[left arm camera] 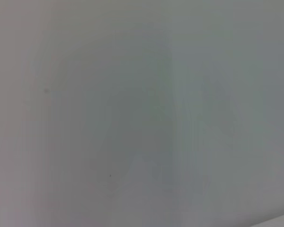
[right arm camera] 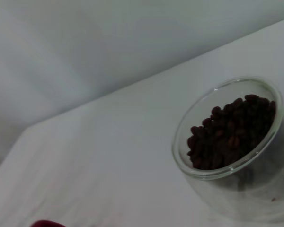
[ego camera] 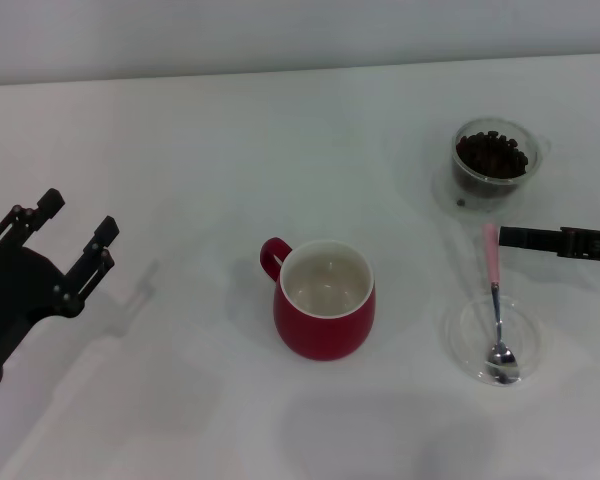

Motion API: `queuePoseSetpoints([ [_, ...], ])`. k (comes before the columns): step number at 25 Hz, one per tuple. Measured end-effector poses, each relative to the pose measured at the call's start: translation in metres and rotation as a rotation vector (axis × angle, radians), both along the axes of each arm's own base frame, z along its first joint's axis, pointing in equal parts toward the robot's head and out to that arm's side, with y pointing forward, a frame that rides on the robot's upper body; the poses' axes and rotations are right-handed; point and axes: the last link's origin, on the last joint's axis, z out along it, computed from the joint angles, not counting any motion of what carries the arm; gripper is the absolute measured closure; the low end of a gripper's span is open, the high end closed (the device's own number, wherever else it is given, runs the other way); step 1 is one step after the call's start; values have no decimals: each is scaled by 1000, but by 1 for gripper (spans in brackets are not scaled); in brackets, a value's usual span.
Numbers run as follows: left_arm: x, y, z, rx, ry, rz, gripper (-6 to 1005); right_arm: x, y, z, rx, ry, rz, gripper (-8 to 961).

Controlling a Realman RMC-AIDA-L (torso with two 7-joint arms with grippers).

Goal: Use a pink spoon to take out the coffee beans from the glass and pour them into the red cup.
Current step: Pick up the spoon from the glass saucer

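On the white worktop in front of you, the rounded deep red cup with a white inside stands near the middle, its small loop handle turned toward the far left. It looks empty.

To the robot's right and farther back stands the small round clear glass with thick double walls. It holds a heap of dark brown coffee beans. In the right wrist view you see the same glass close up, with the beans filling it to near the rim, and a sliver of red at the picture's lower edge.

Nearer than the glass, the slender pink spoon lies with its shiny metal bowl resting in a shallow flat clear dish. Its pale pink handle end points away toward the glass, reaching over the dish rim.

The right gripper comes in from the right edge as a dark bar, its tip just beside the pink handle end, between the glass and the dish. You cannot tell whether its jaws are open or closed.

The left gripper hangs over the left side of the worktop, well apart from everything, with its jaws spread apart and holding nothing. The left wrist view shows only blank pale surface.
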Motion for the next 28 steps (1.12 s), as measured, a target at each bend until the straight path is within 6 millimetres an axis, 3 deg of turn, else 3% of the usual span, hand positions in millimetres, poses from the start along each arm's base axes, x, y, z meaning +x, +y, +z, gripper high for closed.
queuePoseSetpoints([
  [28,0,-5,1,6,-13,-5,348,-27,19,-13,-120,-29,103,579],
])
